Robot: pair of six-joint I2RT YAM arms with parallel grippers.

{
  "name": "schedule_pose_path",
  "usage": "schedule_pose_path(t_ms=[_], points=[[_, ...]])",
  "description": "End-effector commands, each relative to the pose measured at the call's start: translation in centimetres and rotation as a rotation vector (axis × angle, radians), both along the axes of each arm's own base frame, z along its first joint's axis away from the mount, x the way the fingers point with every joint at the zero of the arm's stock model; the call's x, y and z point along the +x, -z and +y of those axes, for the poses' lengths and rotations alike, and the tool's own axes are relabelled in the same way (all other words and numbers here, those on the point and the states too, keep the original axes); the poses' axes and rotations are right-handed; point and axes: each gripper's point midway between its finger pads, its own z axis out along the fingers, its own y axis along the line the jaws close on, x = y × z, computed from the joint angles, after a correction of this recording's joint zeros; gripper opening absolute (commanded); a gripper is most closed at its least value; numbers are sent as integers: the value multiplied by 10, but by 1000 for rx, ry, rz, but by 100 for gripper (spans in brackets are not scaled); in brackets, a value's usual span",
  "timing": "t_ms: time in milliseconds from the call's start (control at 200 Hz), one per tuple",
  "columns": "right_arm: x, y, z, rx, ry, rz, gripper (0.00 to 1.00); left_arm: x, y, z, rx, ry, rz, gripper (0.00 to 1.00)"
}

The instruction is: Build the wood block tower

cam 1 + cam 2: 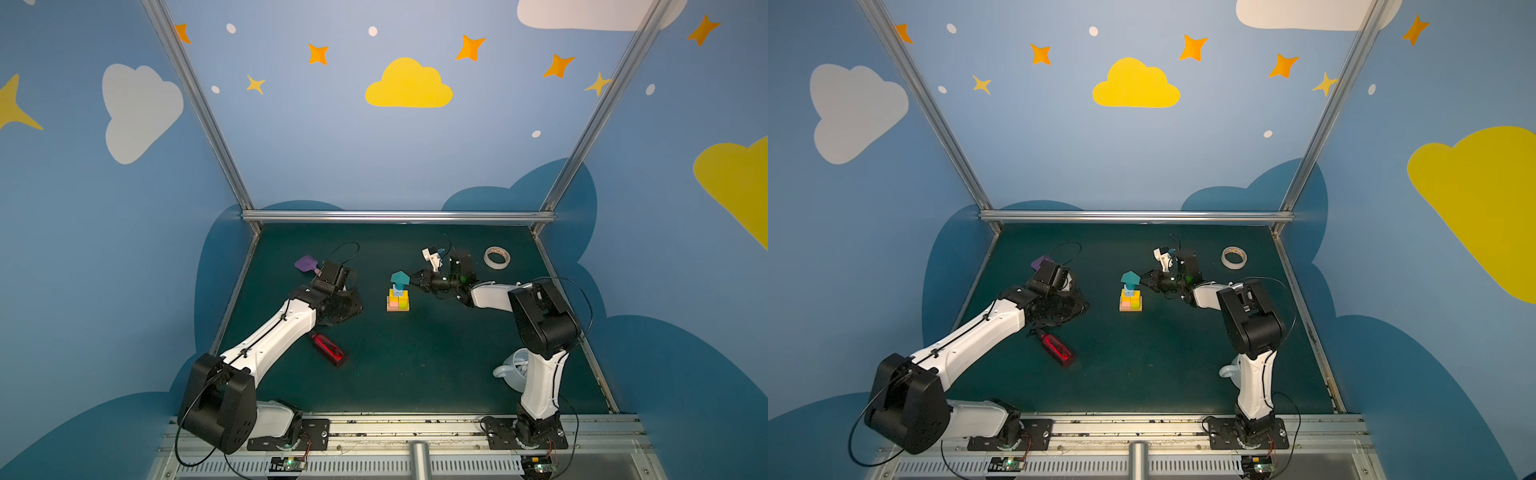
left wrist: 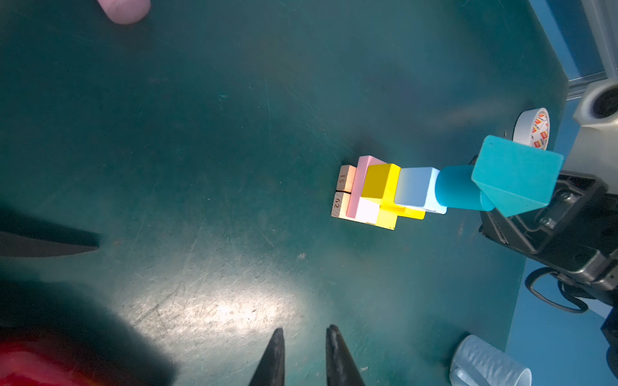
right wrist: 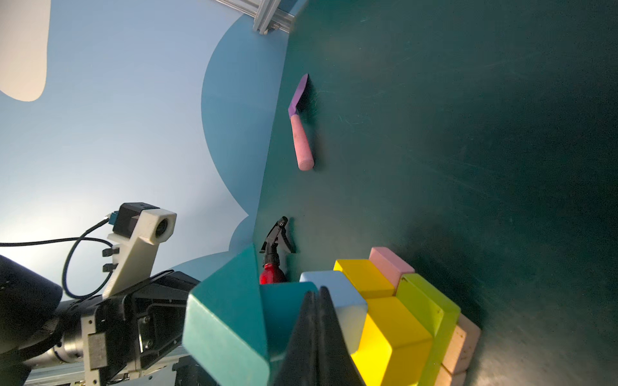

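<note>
At the dark green table's point(image 1: 415, 374) centre, the stepped tower of painted wood blocks point(image 1: 398, 295) stands complete (teal house-shaped block point(image 1: 400, 277) on top); only withdrawal appears left. Just beside it the right fingers point(image 3: 309, 334) are pressed together; the left fingers point(image 2: 272, 361) are slightly apart, empty.

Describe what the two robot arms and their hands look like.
Both arms, left arm and right arm, have white shell links joined by bulky black joint housings, with thin black cables looping alongside. Each wrist carries a camera on a white bracket. The left hand and right hand have black fingers tapering to points.
</note>
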Motion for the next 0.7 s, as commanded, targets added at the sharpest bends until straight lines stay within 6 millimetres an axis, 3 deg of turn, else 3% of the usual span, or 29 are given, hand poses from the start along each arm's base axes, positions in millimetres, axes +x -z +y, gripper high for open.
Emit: schedule_pose_path(t_ms=[0, 696], points=[[1, -4, 6, 21, -20, -13, 0, -4, -2, 3, 12, 2, -3, 23], [0, -4, 10, 25, -35, -14, 0, -3, 0, 3, 18, 6, 1, 23]])
